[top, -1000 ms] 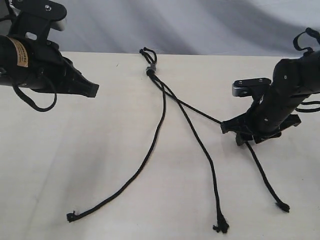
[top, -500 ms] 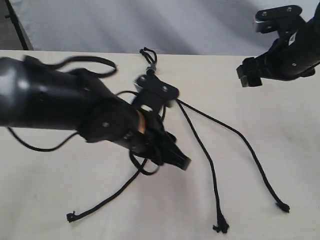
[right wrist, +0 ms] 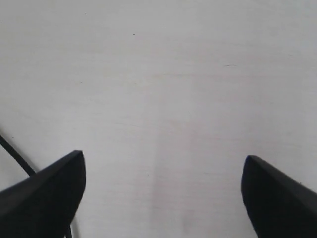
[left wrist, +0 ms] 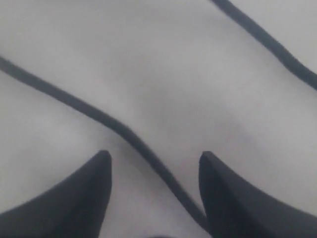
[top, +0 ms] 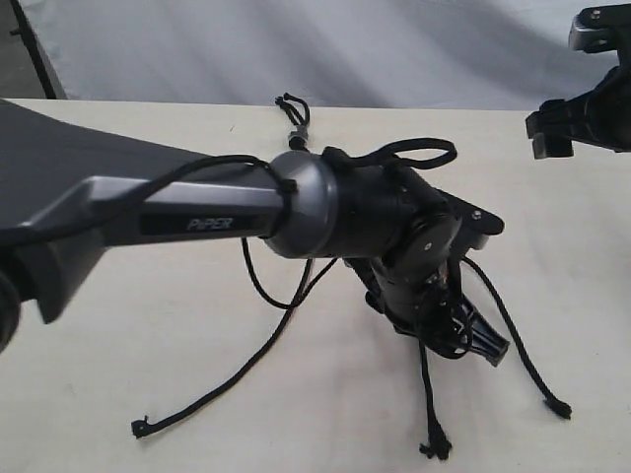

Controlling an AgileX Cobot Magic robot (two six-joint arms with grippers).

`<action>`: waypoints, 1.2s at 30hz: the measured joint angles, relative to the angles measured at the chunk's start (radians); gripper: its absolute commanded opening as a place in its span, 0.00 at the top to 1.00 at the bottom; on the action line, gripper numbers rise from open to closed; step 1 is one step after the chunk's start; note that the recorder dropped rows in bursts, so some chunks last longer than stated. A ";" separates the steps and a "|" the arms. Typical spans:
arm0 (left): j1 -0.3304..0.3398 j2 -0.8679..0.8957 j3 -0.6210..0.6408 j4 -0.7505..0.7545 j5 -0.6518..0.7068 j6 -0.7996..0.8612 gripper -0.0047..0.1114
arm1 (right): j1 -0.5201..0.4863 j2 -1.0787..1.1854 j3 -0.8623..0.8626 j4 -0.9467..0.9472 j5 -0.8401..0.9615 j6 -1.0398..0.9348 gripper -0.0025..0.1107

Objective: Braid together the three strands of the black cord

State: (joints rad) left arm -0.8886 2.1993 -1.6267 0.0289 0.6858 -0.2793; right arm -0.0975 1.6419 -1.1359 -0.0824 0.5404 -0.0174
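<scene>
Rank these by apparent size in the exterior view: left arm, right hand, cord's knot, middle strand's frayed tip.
1. left arm, inflated by nearness to the camera
2. right hand
3. cord's knot
4. middle strand's frayed tip, only slightly smaller

Middle strand (top: 428, 394) mostly hidden behind left arm (top: 325, 207), strands (left wrist: 114, 124) blurred in left wrist view

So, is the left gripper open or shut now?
Open. The left gripper shows fingers apart in its wrist view; one strand runs between them, unclamped.
</scene>
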 measured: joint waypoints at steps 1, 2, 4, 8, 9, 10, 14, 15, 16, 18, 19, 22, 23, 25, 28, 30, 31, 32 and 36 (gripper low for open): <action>0.000 0.020 -0.022 -0.004 0.025 0.000 0.52 | 0.000 0.000 0.000 0.004 0.000 0.000 0.27; 0.000 0.035 -0.035 -0.004 0.042 0.000 0.54 | 0.000 0.000 0.000 0.013 -0.002 0.000 0.27; 0.000 0.064 -0.055 -0.005 0.064 0.009 0.66 | 0.000 0.000 0.000 0.028 -0.007 0.000 0.27; 0.000 0.074 -0.073 0.001 0.081 0.058 0.95 | 0.000 0.000 0.000 0.044 -0.019 0.000 0.27; 0.000 0.074 -0.073 0.001 0.086 0.072 0.95 | 0.000 0.000 0.000 0.048 -0.019 0.000 0.27; 0.000 0.074 -0.073 0.001 0.092 0.096 0.95 | 0.000 0.000 0.000 0.050 -0.020 -0.002 0.27; 0.000 0.053 -0.073 0.047 0.171 0.138 0.95 | 0.000 0.000 0.000 0.053 -0.025 -0.003 0.27; 0.000 0.043 -0.071 0.088 0.212 0.129 0.95 | 0.000 0.000 0.000 0.055 -0.027 -0.003 0.27; 0.000 0.023 -0.066 0.143 0.252 0.109 0.95 | 0.000 0.000 0.000 0.055 -0.027 -0.003 0.27; 0.007 -0.036 -0.054 0.268 0.320 0.044 0.95 | 0.000 0.000 0.000 0.055 -0.027 -0.003 0.27; 0.016 -0.072 -0.042 0.346 0.356 0.007 0.95 | 0.000 0.000 0.000 0.055 -0.027 -0.003 0.27; 0.072 -0.181 0.019 0.536 0.437 -0.079 0.95 | 0.000 0.000 0.000 0.060 -0.029 -0.003 0.27; 0.099 -0.218 0.052 0.584 0.454 -0.103 0.95 | 0.000 0.000 0.000 0.063 -0.029 -0.003 0.27; 0.194 -0.305 0.166 0.659 0.441 -0.135 0.95 | 0.000 0.000 0.000 0.075 -0.029 -0.003 0.27; 0.340 -0.365 0.360 0.664 0.247 -0.146 0.95 | 0.004 0.000 0.000 0.089 -0.033 -0.003 0.27; 0.424 -0.353 0.494 0.649 0.050 -0.135 0.95 | 0.014 0.000 0.000 0.093 -0.038 -0.003 0.27; 0.450 -0.335 0.566 0.637 -0.064 -0.132 0.95 | 0.026 0.000 0.000 0.093 -0.047 -0.003 0.27; 0.455 -0.326 0.599 0.634 -0.115 -0.132 0.95 | 0.031 0.000 0.000 0.093 -0.054 -0.004 0.27; 0.438 -0.313 0.678 0.549 -0.271 -0.129 0.95 | 0.075 0.023 0.000 0.095 -0.090 -0.007 0.27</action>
State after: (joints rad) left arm -0.4509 1.8864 -0.9486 0.5776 0.4149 -0.4079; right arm -0.0227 1.6649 -1.1359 0.0125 0.4506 -0.0243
